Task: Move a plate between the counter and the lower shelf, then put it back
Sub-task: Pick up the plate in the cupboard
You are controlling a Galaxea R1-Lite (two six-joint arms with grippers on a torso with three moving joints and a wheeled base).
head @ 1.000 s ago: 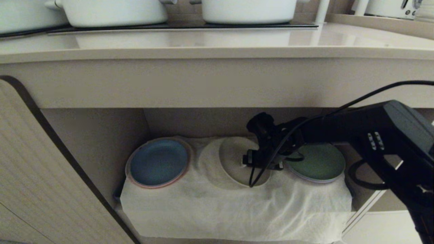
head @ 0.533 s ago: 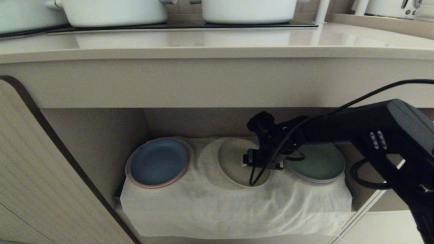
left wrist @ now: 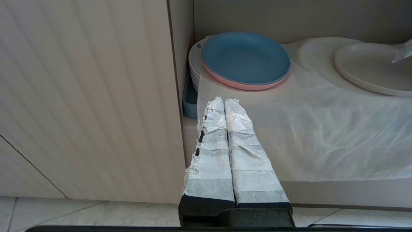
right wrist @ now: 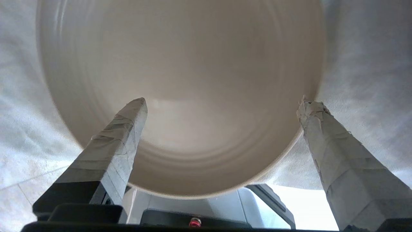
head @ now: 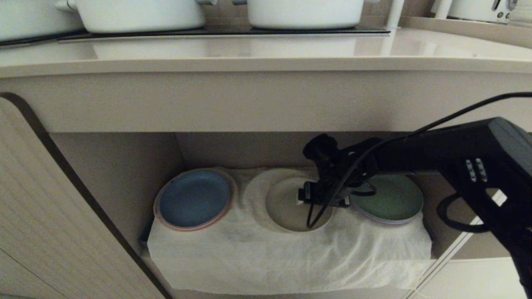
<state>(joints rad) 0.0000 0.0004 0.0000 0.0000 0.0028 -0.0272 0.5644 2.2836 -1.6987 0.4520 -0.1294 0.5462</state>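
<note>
Cable and wrist hide part of the plate [head: 286, 207] beneath the spread-open right hand [right wrist: 222, 106]; left hand [left wrist: 225, 106] closed.

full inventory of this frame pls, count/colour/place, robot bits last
plate: 1, cream, middle of lower shelf, on cloth
blue plate: 1, blue, shelf left, on a pink one atop white ones
green plate: 1, green, shelf right
cloth: 1, white, wrinkled, draped over shelf base
counter: 1, pale beige, above shelf
pots: 3 seen, white, on counter's black hob
right gripper: open, over the cream plate
left gripper: shut, before shelf's left end
</note>
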